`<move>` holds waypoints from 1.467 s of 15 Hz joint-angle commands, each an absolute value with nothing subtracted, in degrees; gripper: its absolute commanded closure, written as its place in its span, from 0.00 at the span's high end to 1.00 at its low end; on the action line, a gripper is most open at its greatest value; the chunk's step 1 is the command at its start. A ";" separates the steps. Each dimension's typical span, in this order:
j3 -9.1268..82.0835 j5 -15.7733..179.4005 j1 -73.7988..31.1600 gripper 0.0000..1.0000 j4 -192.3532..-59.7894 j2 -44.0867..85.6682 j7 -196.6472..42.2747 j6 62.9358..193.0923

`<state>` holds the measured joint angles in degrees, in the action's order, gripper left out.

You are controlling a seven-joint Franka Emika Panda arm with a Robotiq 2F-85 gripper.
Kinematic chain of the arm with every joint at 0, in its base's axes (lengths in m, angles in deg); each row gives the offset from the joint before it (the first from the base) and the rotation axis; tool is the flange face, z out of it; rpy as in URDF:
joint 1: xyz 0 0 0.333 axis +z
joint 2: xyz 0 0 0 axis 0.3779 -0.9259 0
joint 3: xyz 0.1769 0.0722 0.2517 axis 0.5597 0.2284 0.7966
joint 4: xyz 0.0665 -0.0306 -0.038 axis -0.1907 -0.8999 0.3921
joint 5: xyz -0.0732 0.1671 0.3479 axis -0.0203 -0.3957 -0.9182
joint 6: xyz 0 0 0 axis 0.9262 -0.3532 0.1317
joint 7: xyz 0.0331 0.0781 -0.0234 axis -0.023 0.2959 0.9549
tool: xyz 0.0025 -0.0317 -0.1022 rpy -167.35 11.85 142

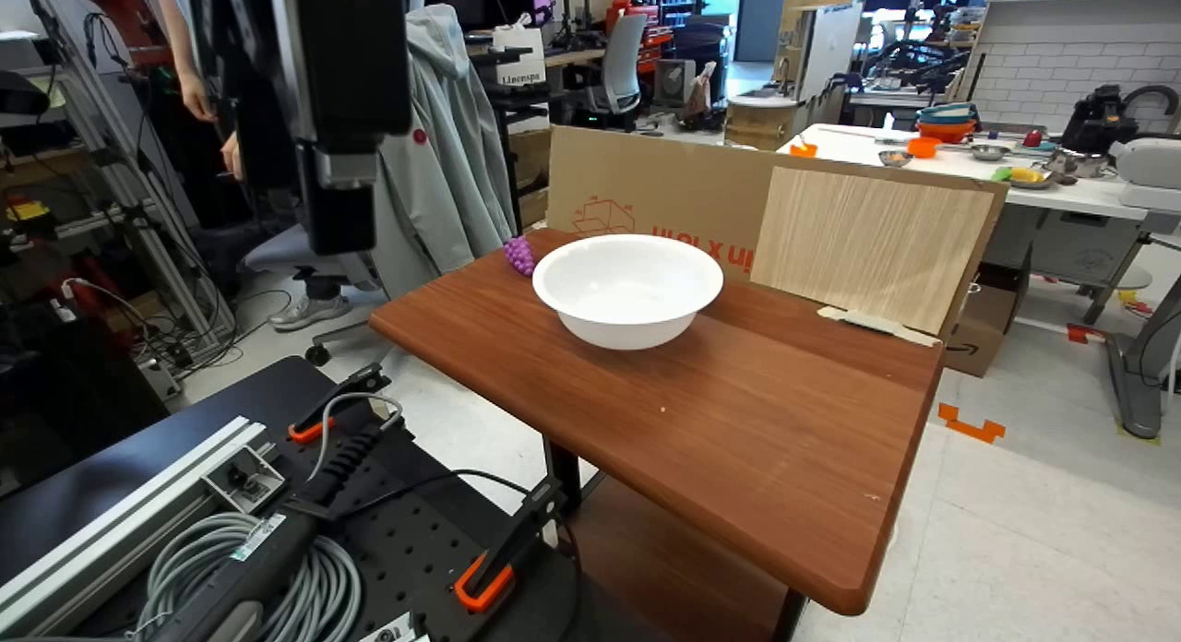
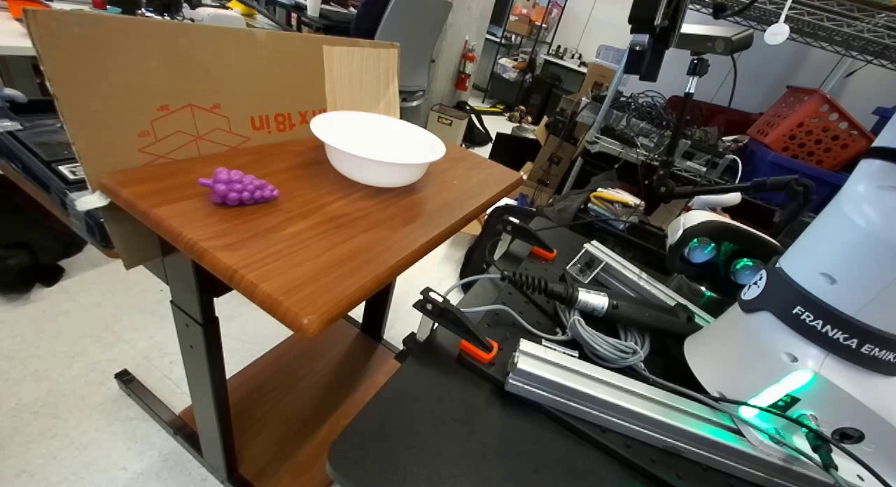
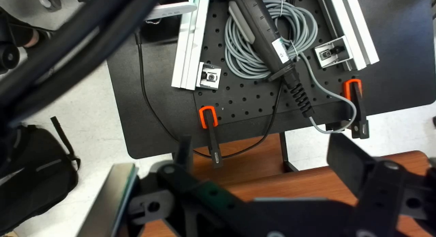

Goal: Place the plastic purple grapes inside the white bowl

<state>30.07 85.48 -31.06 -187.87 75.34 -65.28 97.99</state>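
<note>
The plastic purple grapes (image 1: 519, 255) lie on the wooden table near its edge, partly behind the bowl in an exterior view. They show whole in an exterior view (image 2: 241, 188), apart from the bowl. The white bowl (image 1: 627, 334) stands upright on the table and looks empty; it also shows in an exterior view (image 2: 378, 172). My gripper (image 3: 263, 146) is open with nothing between its fingers in the wrist view. It hangs high over the gap between the black bench and the table. Grapes and bowl are out of the wrist view.
The wooden table (image 1: 738, 421) has a cardboard panel (image 2: 210, 88) standing along its back edge. A black bench (image 3: 153, 104) with orange clamps (image 3: 208, 117), a coiled grey cable (image 3: 245, 65) and metal rails lies between the robot base (image 2: 763, 354) and the table.
</note>
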 commanded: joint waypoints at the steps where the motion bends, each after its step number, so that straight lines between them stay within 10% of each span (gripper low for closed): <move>1: 31.61 85.80 -30.31 1.00 -185.82 73.22 -65.68 97.66; 22: 34.43 95.03 -17.87 1.00 -174.22 58.40 -21.88 104.10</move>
